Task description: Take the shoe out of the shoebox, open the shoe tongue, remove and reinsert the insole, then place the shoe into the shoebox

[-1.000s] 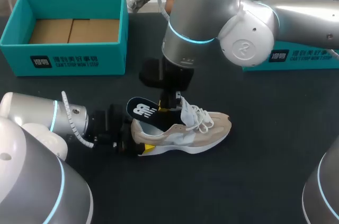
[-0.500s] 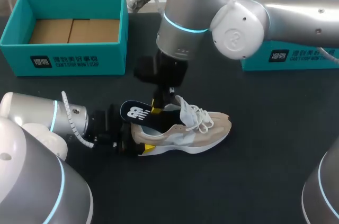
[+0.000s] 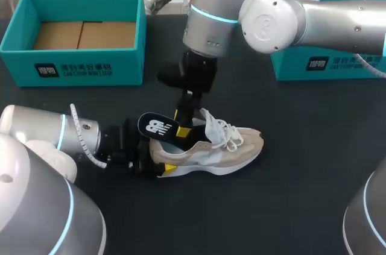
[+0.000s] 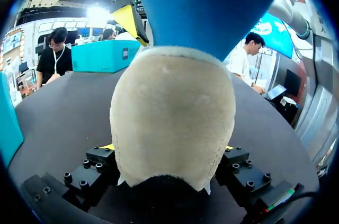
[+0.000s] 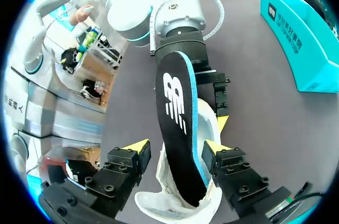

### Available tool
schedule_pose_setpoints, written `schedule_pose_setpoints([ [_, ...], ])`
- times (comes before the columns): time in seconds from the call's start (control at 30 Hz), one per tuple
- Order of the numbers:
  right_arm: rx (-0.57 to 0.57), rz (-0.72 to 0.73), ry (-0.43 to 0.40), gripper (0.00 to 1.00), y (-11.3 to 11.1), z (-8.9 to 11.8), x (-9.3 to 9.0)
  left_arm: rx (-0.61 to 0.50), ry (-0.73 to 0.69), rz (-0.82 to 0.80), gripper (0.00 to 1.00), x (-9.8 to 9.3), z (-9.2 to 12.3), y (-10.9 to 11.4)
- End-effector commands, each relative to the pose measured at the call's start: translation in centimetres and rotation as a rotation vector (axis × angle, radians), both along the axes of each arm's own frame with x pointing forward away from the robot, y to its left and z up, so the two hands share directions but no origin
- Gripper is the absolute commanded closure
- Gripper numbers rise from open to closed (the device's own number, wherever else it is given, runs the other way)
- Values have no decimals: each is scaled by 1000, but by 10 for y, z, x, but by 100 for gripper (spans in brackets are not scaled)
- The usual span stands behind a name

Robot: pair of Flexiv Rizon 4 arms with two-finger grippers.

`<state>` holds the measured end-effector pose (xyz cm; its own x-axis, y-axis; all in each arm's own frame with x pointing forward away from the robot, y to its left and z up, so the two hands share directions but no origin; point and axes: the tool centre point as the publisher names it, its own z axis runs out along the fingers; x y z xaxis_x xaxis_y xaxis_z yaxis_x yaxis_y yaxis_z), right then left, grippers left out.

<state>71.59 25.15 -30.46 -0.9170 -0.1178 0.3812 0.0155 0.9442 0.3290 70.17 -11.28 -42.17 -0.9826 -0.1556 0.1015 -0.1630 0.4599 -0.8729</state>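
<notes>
Mostly beige shoe [image 3: 208, 149], white laces [image 3: 224, 129], black insole [image 3: 158, 127] sticking out

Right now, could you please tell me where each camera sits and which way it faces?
Head: fixed above and behind, looking down on the table; left arm, right arm show.
Left wrist: on the left arm, facing the shoe heel-on; left gripper shows.
Right wrist: on the right arm, facing the insole; right gripper, left arm show.
All share the shoe.

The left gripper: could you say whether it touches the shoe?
Touching: in the left wrist view the left gripper presses both jaws against the shoe at its heel.
</notes>
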Motion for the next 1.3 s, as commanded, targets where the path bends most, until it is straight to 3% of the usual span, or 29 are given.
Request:
schedule_pose_setpoints([
  [0.03,32,27,107,42,5,-9,6,3,1,2,100,-1,-9,1],
  [0.3,122,28,201,51,8,-6,-3,3,1,2,100,-1,-9,1],
  [0.37,138,39,224,49,8,-7,-5,3,1,2,100,-1,-9,1],
  [0.43,154,43,240,35,7,-8,-7,3,1,2,100,-1,-9,1],
  [0.47,161,48,246,34,8,-9,-7,3,1,2,100,-1,-9,1],
  [0.67,205,63,272,40,15,-14,-11,3,1,2,100,-1,-9,1],
  [1.0,204,83,292,62,21,-19,-16,3,1,2,100,-1,-9,1],
  [1.07,203,82,290,76,21,-19,-15,3,1,2,100,-1,-9,1],
  [1.13,200,84,290,100,21,-19,-14,3,1,2,100,-1,-9,1],
  [1.3,189,99,294,100,23,-17,-13,3,1,2,100,-1,-9,1],
])
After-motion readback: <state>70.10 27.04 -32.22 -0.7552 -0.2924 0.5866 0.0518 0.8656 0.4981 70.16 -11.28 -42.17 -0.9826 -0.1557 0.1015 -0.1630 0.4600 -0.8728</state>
